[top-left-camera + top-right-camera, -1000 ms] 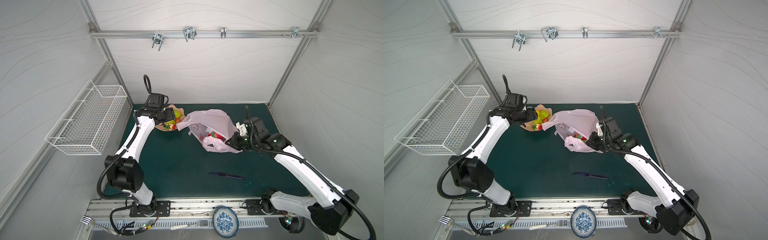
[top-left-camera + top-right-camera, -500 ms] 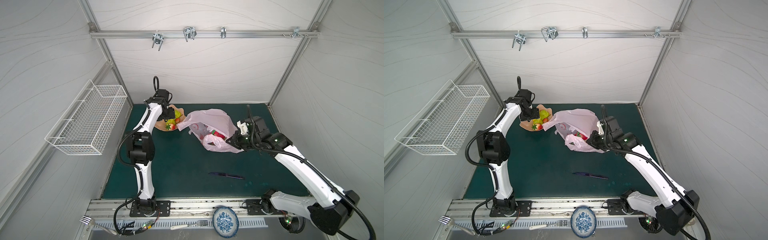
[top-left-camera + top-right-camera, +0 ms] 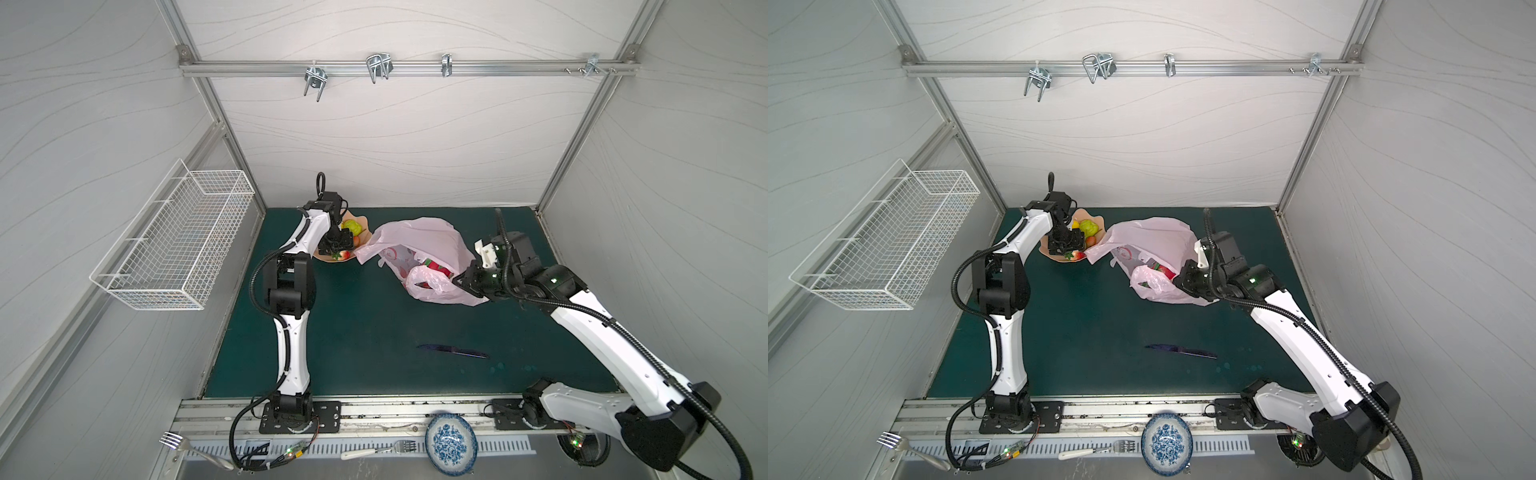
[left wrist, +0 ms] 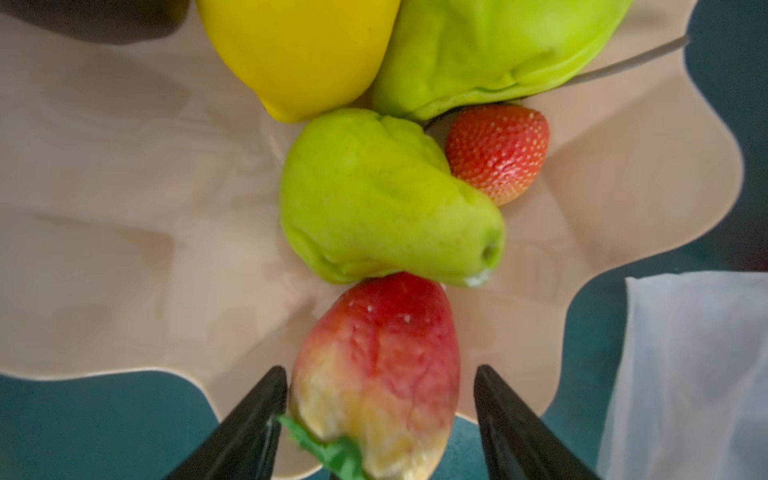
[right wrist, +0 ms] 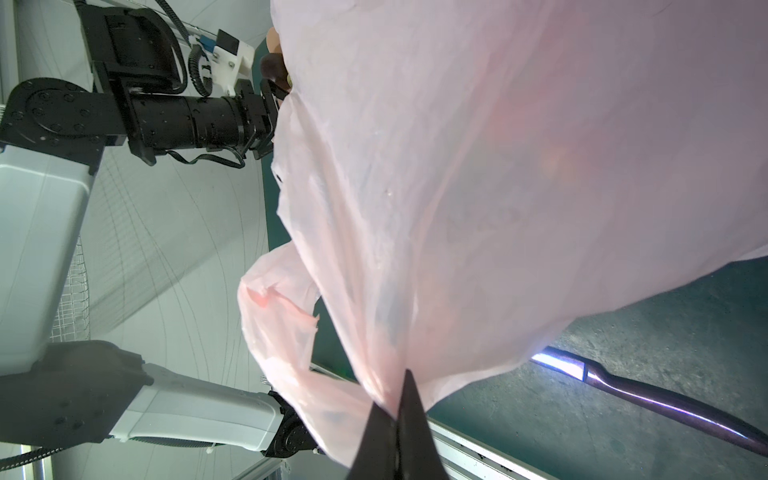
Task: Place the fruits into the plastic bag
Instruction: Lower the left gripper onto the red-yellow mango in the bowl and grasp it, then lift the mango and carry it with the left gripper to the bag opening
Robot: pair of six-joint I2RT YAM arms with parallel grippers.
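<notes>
Pick step: left gripper (image 4: 380, 370) fingers apart, straddling pale strawberry (image 4: 374, 328) at bowl (image 4: 124, 216) rim. Right gripper (image 5: 400, 395) fingers clamped on plastic bag (image 5: 519, 166). Next move probably: close, lift, carry to bag.

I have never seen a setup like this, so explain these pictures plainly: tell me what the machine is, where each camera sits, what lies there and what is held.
Two robot arms work over a green mat. Two pictures look down from overhead; the other two come from cameras on the arms' wrists. The left tool stands open around a reddish fruit, not yet gripping, at the rim of a peach bowl that also holds a lemon, green pears and a strawberry. The right tool is shut on the pink plastic bag, pinching its edge. A knife lies on the mat.
</notes>
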